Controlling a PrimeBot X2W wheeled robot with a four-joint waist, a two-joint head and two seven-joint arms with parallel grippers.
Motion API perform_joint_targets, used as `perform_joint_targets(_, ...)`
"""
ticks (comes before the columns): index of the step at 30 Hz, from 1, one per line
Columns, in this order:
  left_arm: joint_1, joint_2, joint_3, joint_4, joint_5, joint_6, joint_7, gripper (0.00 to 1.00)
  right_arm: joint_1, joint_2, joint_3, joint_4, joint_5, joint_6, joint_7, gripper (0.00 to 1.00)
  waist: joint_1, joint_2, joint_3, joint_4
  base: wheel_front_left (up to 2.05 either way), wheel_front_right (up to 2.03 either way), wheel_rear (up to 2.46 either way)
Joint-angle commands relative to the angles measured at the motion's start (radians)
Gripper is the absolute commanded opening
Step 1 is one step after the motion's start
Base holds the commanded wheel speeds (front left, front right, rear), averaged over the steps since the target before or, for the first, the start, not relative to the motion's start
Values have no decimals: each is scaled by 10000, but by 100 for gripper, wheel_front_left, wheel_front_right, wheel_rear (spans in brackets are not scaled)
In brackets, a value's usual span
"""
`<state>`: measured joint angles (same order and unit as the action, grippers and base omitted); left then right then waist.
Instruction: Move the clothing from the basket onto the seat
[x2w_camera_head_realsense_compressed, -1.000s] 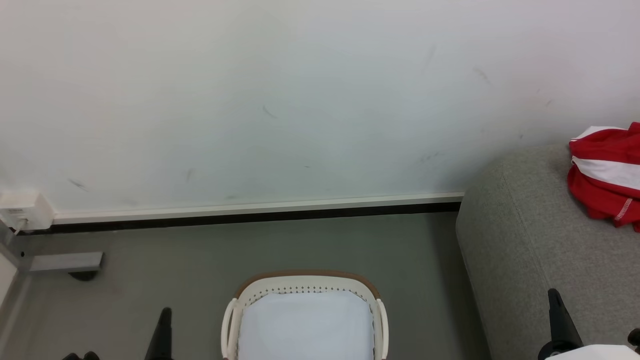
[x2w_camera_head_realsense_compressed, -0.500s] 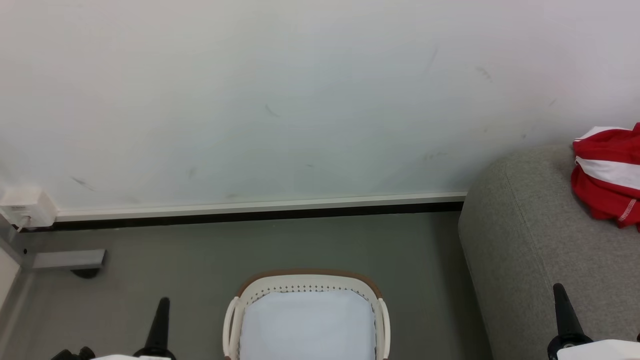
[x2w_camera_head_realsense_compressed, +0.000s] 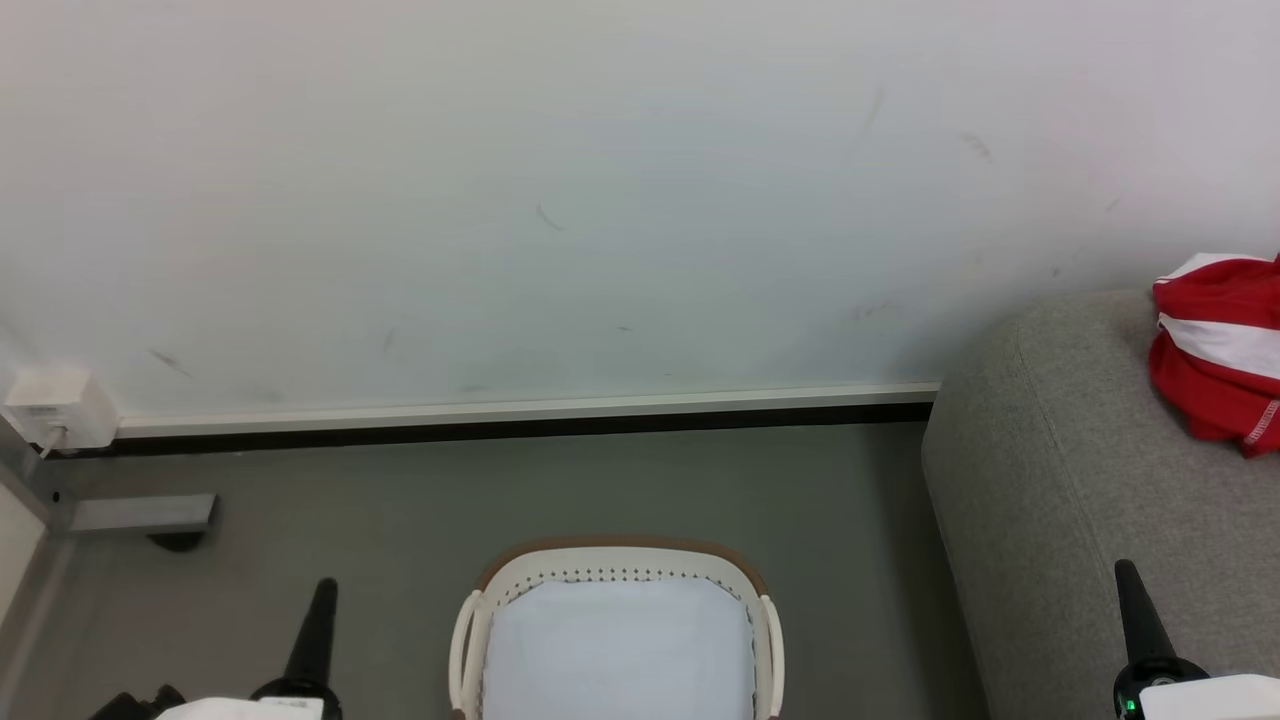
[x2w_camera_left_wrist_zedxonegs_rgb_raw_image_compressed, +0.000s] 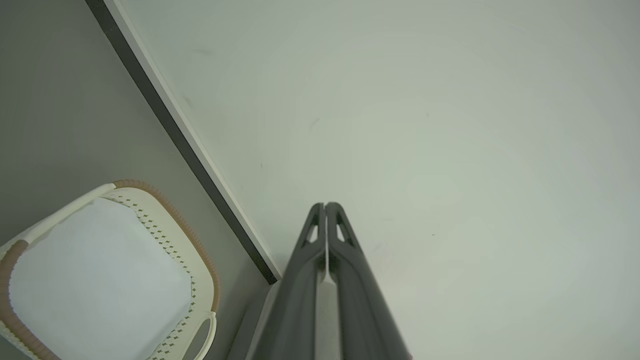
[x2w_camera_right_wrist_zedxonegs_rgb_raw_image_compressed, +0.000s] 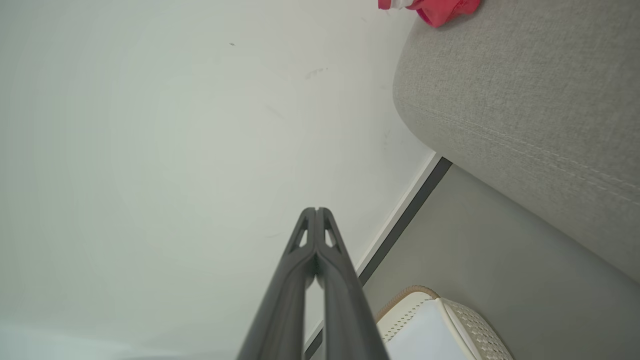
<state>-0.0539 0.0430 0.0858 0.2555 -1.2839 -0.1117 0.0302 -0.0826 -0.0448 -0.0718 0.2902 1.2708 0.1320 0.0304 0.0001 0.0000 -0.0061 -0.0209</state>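
On the seat (x2w_camera_head_realsense_compressed: 1060, 480), at the far right of the head view: the clothing (x2w_camera_head_realsense_compressed: 1215, 355), cut off by the frame edge. Red with a white band and white stitching at the hem; number of garments impossible to tell. In the right wrist view, just a red scrap of it at the top edge, on the grey upholstery.

On the floor (x2w_camera_head_realsense_compressed: 500, 490), between the two arms and well apart from the clothing: the basket (x2w_camera_head_realsense_compressed: 615, 560), near part cropped by the bottom edge. Pale lining (x2w_camera_head_realsense_compressed: 615, 650) across the inside that shows.

Closed: the left jaws, dark fingers (x2w_camera_left_wrist_zedxonegs_rgb_raw_image_compressed: 295, 300) pressed flat together in the left wrist view, pointing at the bare wall (x2w_camera_head_realsense_compressed: 600, 200). Closed as well: the right jaws, fingers (x2w_camera_right_wrist_zedxonegs_rgb_raw_image_compressed: 282, 300) meeting at the tips. In the head view, one dark spike for each, bases cut off.

Low on the wall at left, a small white box (x2w_camera_head_realsense_compressed: 55, 405), kind unclear.
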Motion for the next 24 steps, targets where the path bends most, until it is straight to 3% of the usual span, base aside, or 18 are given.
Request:
perform_joint_targets(1,-171,83,48,-77,-297,-50,51,0,-231,-76,-56,-136,293,-16,49,0,-1,0,3,7,0,0,0)
perform_joint_targets(24,-431,100,214,-101,-2132,-146,555,0,-253,-84,-290,-342,2185,-19,545,0,-1,0,52,119,0,0,0)
